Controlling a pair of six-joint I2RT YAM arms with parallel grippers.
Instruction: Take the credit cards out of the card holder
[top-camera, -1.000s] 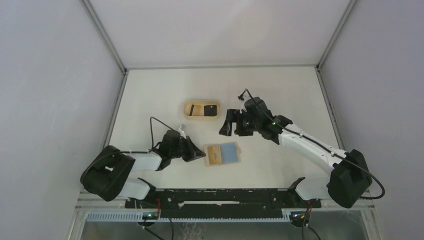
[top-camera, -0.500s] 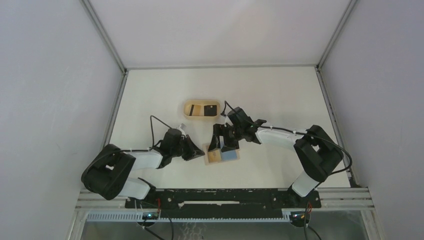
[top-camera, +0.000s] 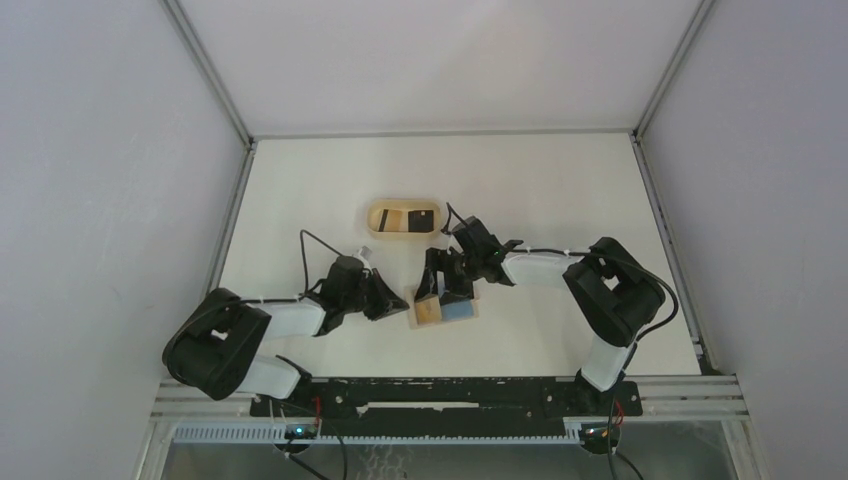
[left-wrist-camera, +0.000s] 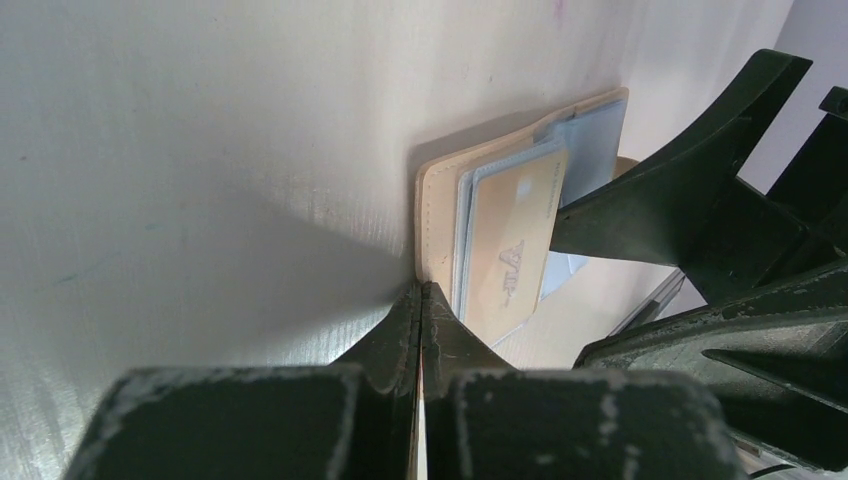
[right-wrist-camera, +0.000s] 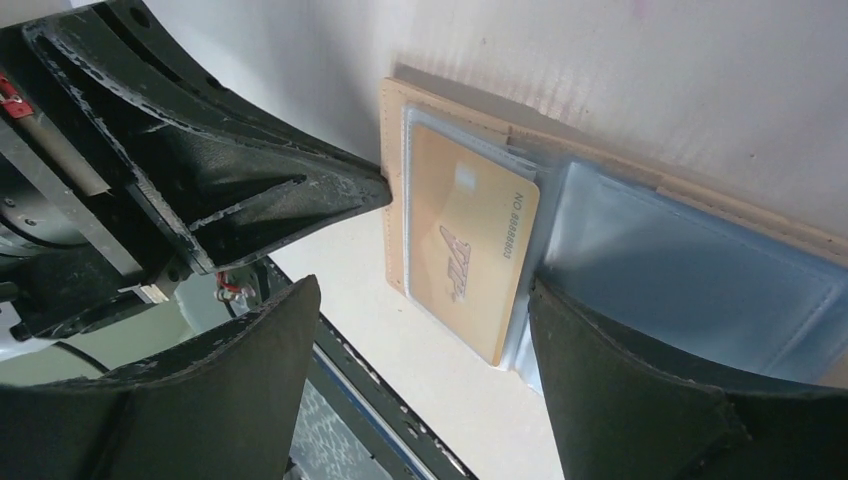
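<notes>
The tan card holder (top-camera: 428, 315) lies open on the table, tan half left and blue half (top-camera: 462, 311) right. A tan card (right-wrist-camera: 465, 250) marked VIP sits in its clear left sleeve, and it also shows in the left wrist view (left-wrist-camera: 510, 250). My left gripper (top-camera: 399, 304) is shut, its tips (left-wrist-camera: 421, 292) pressed against the holder's left edge (left-wrist-camera: 435, 215). I cannot tell if it pinches anything. My right gripper (top-camera: 447, 291) is open just above the holder, its fingers (right-wrist-camera: 600, 360) straddling the tan card, with nothing between them (right-wrist-camera: 422, 290).
An oval light-wood tray (top-camera: 372, 215) stands behind the holder and holds a tan card (top-camera: 390, 220) and a black card (top-camera: 423, 220). The black front rail (top-camera: 440, 385) runs along the near table edge. Grey walls close in left and right.
My right arm has swung from beside the tray down and left, and its open gripper now hangs over the holder. The holder has shifted slightly left. The left gripper stayed at the holder's edge.
</notes>
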